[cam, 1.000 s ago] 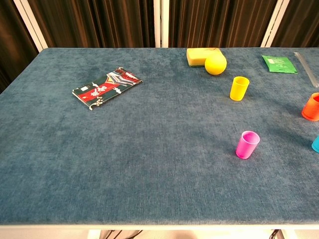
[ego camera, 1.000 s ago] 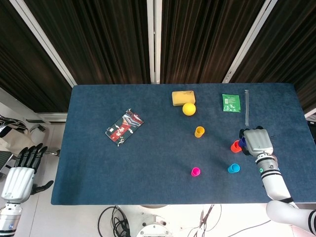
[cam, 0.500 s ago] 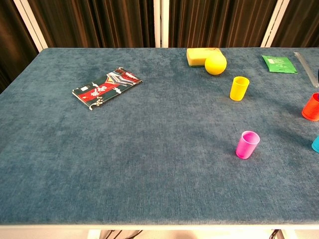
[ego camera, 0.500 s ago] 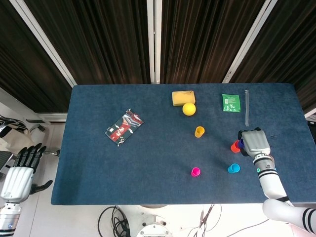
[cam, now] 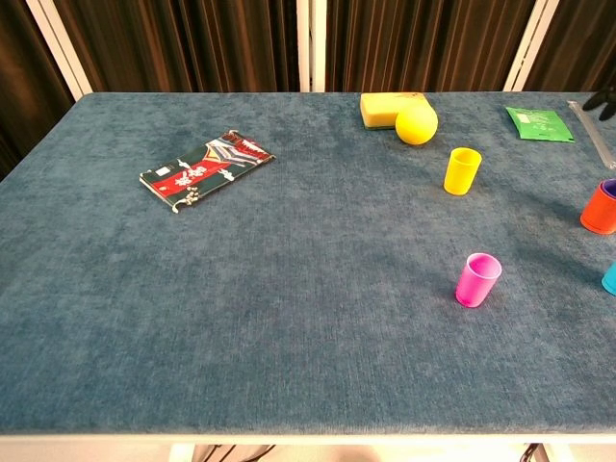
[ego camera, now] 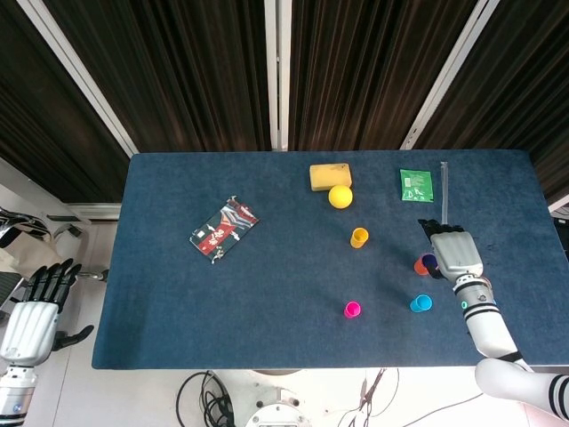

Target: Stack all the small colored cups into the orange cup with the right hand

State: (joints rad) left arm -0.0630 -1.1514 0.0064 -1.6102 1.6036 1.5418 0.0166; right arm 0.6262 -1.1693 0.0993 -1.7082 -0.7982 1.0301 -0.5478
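Note:
The orange cup [ego camera: 420, 265] [cam: 598, 210] stands on the table's right half with a purple cup [ego camera: 429, 261] [cam: 610, 186] nested in it. My right hand [ego camera: 450, 252] hovers just right of this stack with its fingers stretched out and nothing in them. Its dark fingertips [cam: 604, 99] show at the chest view's right edge. A cyan cup [ego camera: 420, 303] [cam: 610, 279] stands just in front of the stack. The pink cup [ego camera: 353, 309] [cam: 477, 279] and the yellow cup [ego camera: 358, 237] [cam: 462, 170] stand apart, further left. My left hand [ego camera: 31, 311] hangs open off the table's left side.
A yellow ball [ego camera: 340, 197] touches a yellow sponge [ego camera: 330, 175] at the back. A green packet [ego camera: 415, 185] and a clear strip [ego camera: 444, 192] lie at the back right. A patterned booklet [ego camera: 223, 229] lies on the left half of the blue table [ego camera: 267, 294].
My right hand has spread its fingers. The purple cup now shows seated in the orange cup. My left hand has barely moved.

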